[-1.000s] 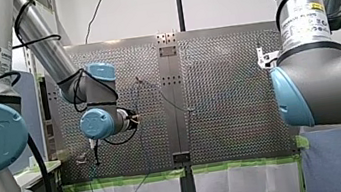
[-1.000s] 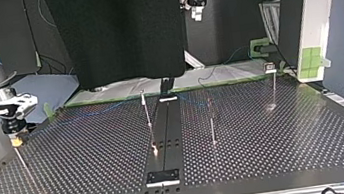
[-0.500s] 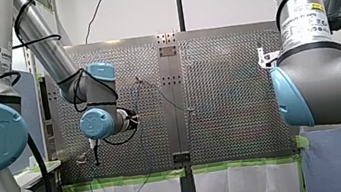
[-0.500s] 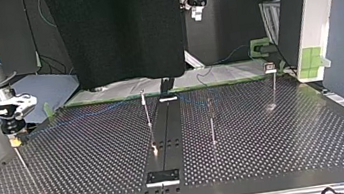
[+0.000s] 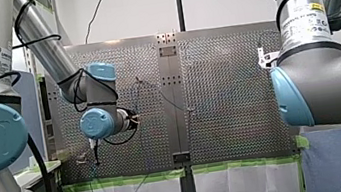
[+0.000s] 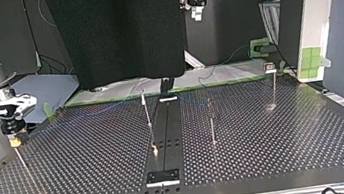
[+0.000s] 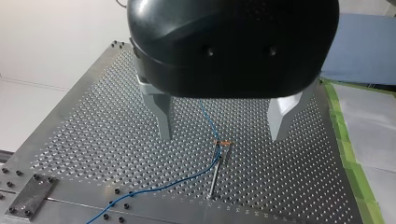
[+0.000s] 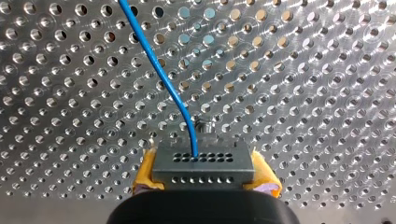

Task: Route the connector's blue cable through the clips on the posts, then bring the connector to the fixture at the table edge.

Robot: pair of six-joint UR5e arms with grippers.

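My right gripper [image 8: 205, 178] is shut on the grey connector [image 8: 203, 161], its yellow pads [image 8: 145, 175] pressing on both ends. The blue cable [image 8: 159, 70] rises out of the connector's top and runs off over the perforated plate. At the top view's left this gripper [image 6: 14, 142] hangs low by the table's side edge. My left gripper [image 7: 223, 136] is open, its metal fingers [image 7: 163, 116] spread high above a thin post with a clip [image 7: 220, 143] through which the blue cable [image 7: 177, 184] passes. In the top view it [image 6: 197, 15] hangs high up.
Three thin posts [image 6: 146, 111] [image 6: 211, 119] [image 6: 273, 86] stand on the perforated table [image 6: 278, 153]. A dark strip with a small black plate [image 6: 163, 177] runs down the middle. Green-taped white sheeting [image 6: 227, 73] lies beyond the far edge.
The cable's slack beyond the table's far edge has shifted a little. Both arms stand nearly where they were.
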